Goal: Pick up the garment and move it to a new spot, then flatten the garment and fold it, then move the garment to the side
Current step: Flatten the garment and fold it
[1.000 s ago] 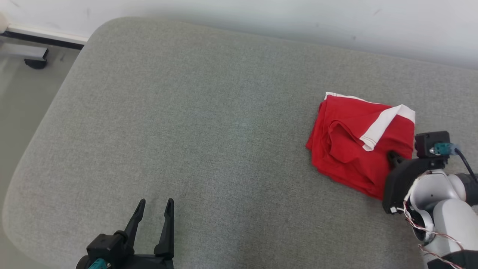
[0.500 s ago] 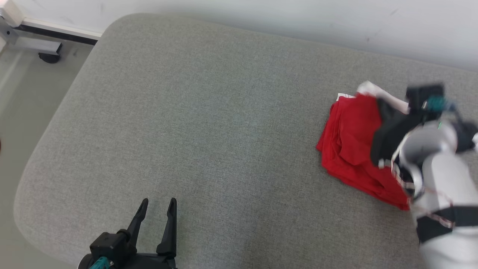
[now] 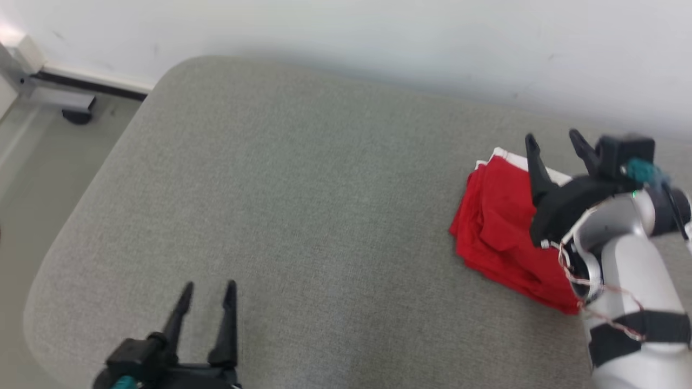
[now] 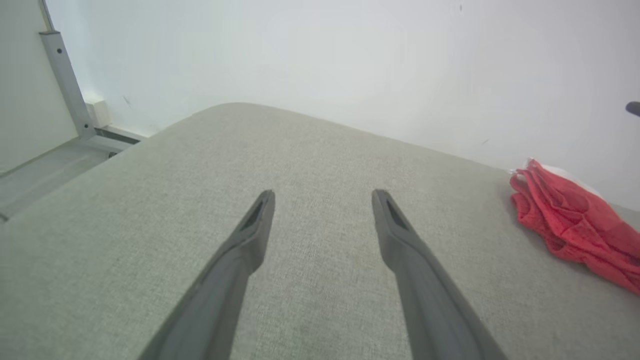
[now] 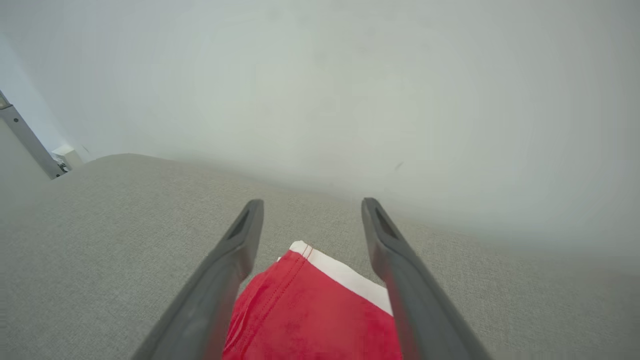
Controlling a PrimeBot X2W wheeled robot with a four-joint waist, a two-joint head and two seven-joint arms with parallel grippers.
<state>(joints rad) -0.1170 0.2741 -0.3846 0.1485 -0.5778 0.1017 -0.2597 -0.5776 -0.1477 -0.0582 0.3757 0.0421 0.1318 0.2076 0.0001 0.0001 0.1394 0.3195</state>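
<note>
Near us, the left end effector [image 3: 210, 284] hovers open over the cushion [image 3: 303, 205]. Farther right lies the folded garment [image 3: 497, 227]. The right end effector [image 3: 552, 136] stands spread and empty above its far hem. We would lift it straight up, since blur may hide a snag. A second ago it pinched the far edge, with the white band on top.

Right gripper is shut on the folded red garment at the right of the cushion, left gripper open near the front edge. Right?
No. The right gripper is open, fingers spread over the garment, not gripping it; the right wrist view shows this. The rest holds: garment folded at the right of the cushion, left gripper open near the front edge.
</note>
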